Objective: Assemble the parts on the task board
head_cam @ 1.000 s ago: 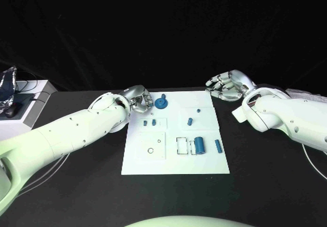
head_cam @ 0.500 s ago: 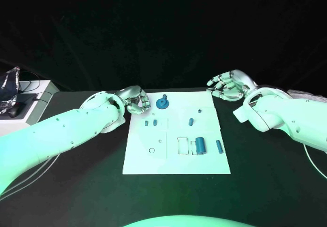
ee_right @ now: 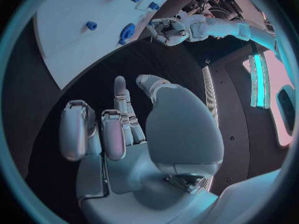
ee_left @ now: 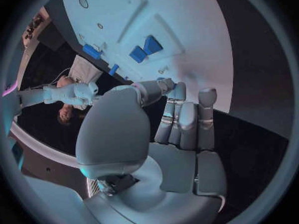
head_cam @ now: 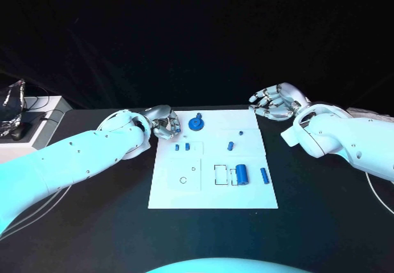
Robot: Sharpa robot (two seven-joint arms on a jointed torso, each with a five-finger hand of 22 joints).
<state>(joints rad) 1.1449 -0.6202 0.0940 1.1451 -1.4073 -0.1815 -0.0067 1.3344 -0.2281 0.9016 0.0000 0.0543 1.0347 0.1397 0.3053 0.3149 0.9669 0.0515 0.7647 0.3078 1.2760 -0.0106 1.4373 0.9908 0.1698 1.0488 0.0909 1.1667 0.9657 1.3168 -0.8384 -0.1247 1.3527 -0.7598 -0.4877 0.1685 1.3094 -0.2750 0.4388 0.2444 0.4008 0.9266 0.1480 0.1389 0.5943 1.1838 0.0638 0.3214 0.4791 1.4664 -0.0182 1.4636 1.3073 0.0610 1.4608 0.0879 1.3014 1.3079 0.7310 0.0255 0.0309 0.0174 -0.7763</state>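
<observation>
White rectangular task board (head_cam: pixel 213 193) lying mid-bench, small blue parts (head_cam: pixel 241 174) scattered on it. Left silver hand (head_cam: pixel 165 122) just beside its far-left corner, fingers curled, holding a small blue part. Right silver hand (head_cam: pixel 275 102) beyond far-right corner, loosely spread, empty.

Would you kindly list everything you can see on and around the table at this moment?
Task board: one, white, middle of the black table.
Round part: one, blue, far end of the board near the left hand.
Small parts: two, blue, side by side behind the near-left panel.
Small parts: two, blue, right of centre, one tiny piece farther back.
Large cylinder: one, blue, beside the rectangular slot.
Slim part: one, blue, near the board's right edge.
Box: one, white, off the table's left edge.
Left hand: silver, holds a small blue part, at the board's far-left corner.
Right hand: silver, holds nothing, beyond the far-right corner.
</observation>
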